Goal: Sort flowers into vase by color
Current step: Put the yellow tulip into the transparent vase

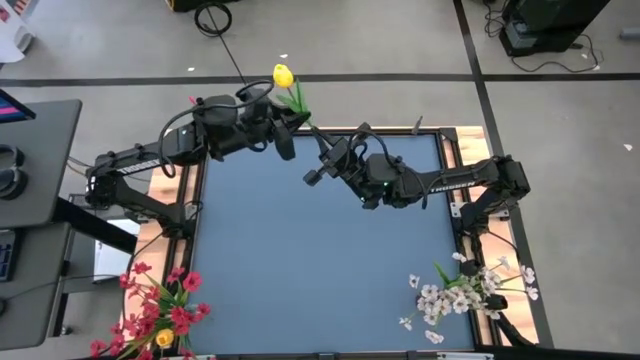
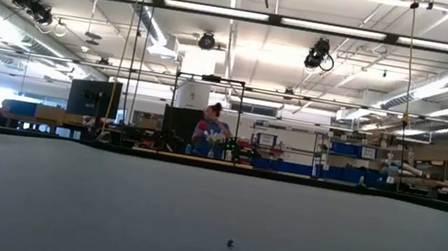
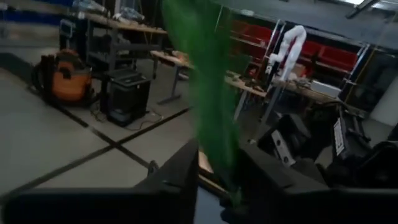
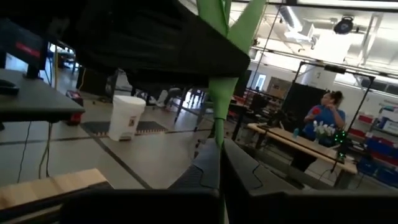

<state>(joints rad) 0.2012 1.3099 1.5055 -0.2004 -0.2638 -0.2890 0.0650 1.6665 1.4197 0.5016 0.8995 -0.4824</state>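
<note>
Yellow tulip hangs above the table's far edge, blossom out past it, stem slanting toward the middle. My left gripper closes around the stem near the leaves; fingers are not yet tight on either side. My right gripper clamps the stem's lower end, just beside the left. Red flowers lie at the near left corner, white blossoms near right. A person stands far behind.
</note>
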